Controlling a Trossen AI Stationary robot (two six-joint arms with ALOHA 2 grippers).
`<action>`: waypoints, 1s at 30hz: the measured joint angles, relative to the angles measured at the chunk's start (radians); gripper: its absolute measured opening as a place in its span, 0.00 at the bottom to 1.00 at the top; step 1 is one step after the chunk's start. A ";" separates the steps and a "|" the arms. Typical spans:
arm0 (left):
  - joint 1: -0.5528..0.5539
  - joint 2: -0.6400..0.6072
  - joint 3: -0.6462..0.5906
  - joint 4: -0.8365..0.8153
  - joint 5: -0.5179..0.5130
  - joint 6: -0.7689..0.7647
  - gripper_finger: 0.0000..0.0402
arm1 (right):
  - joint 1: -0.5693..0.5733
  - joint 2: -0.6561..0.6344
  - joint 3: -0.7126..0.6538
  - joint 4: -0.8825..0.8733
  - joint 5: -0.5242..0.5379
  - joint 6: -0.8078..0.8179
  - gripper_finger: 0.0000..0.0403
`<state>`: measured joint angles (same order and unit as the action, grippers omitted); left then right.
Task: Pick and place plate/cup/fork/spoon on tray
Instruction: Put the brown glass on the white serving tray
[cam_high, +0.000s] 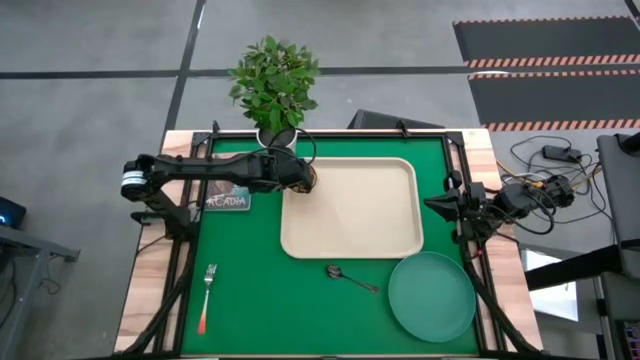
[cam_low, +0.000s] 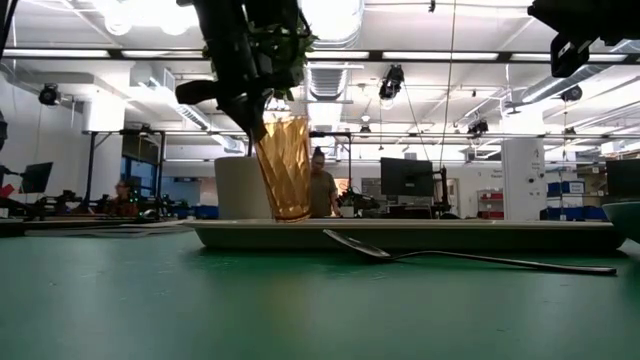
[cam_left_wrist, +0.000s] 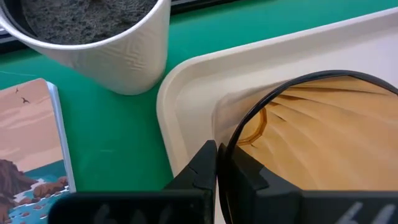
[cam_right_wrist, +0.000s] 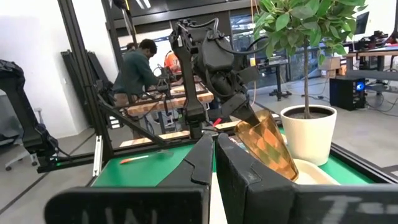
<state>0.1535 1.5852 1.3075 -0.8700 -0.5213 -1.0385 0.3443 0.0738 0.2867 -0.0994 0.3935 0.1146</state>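
Observation:
The amber ribbed cup (cam_low: 283, 165) is in my left gripper (cam_high: 300, 178), tilted over the far left corner of the cream tray (cam_high: 350, 235). It also shows in the right wrist view (cam_right_wrist: 267, 146). The teal plate (cam_high: 432, 296) lies on the green mat at the near right. The silver spoon (cam_high: 350, 278) lies just in front of the tray. The red-handled fork (cam_high: 206, 296) lies at the near left. My right gripper (cam_high: 440, 205) is shut and empty at the tray's right side. My left gripper holds the cup by its rim (cam_left_wrist: 219, 163), one finger (cam_left_wrist: 199, 171) outside the wall and one finger (cam_left_wrist: 252, 177) inside. It comes slanting down from the table's left. The cup is tilted, its base (cam_low: 291, 213) down at the tray; whether it rests there I cannot tell.
A white plant pot (cam_high: 277, 135) with a leafy plant stands just beyond the tray's far left corner, close to the cup. A picture card (cam_high: 226, 198) lies left of the tray. A person (cam_low: 322, 185) stands in the room behind the table.

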 joint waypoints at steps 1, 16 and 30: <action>0.000 0.000 -0.002 0.000 -0.001 -0.002 0.00 | 0.000 0.000 0.000 0.000 0.000 0.000 0.02; 0.018 0.002 -0.082 0.101 0.004 -0.003 0.04 | 0.000 0.000 0.000 0.000 0.000 -0.001 0.02; 0.017 0.002 -0.078 0.141 0.006 -0.001 0.19 | 0.000 0.000 -0.001 -0.001 0.000 -0.002 0.02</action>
<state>0.1703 1.5875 1.2298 -0.7291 -0.5157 -1.0396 0.3443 0.0738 0.2859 -0.1001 0.3935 0.1131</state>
